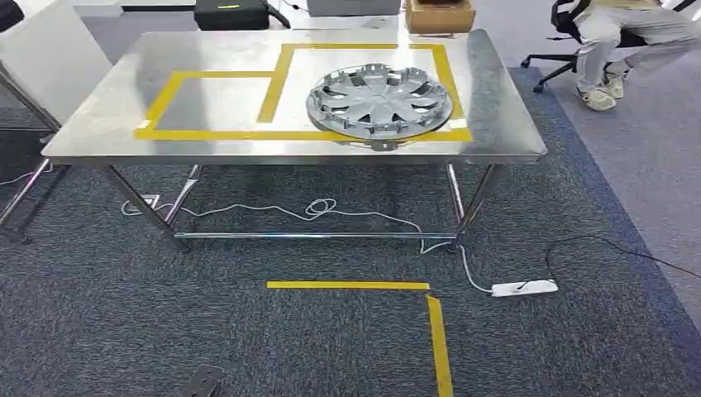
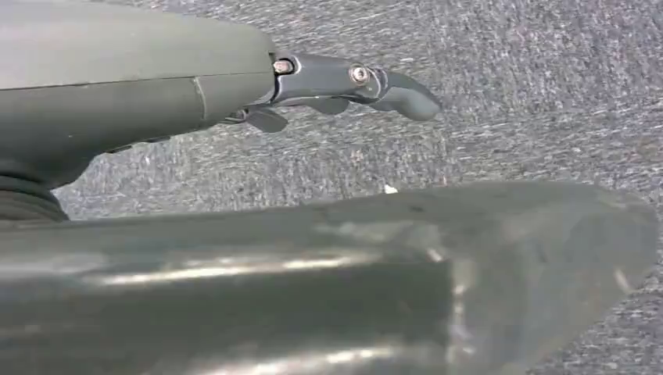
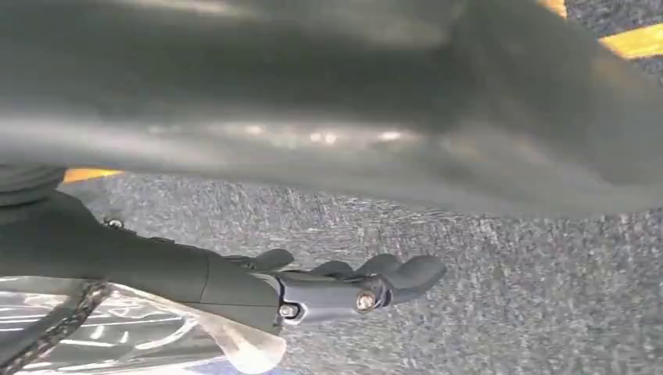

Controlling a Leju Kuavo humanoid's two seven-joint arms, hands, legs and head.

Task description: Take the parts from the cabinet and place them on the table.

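One hubcap [image 1: 379, 101] is seen lying flat on the steel table [image 1: 99, 132], inside the larger, right-hand box of yellow tape [image 1: 289, 135]. Its near rim overlaps the front tape line and sits close to the table's front edge. The smaller taped box to its left is bare metal.

Between the robot and the table, grey carpet [image 1: 124, 322] lies open, marked by an L of floor tape [image 1: 364, 285]. A white cable [image 1: 318, 208] runs under the table to a power strip [image 1: 524, 288] on the carpet, right of the table's front right leg.

A cardboard box [image 1: 439, 15] stands beyond the far edge. A seated person [image 1: 616, 33] is at the far right, well apart from the table.

The left hand [image 2: 344, 82] hangs over carpet, fingers loosely extended, nothing held. The right hand [image 3: 352, 285] hangs likewise over carpet, fingers slightly curled, nothing gripped; clear plastic film [image 3: 141, 328] is seen beside its wrist.
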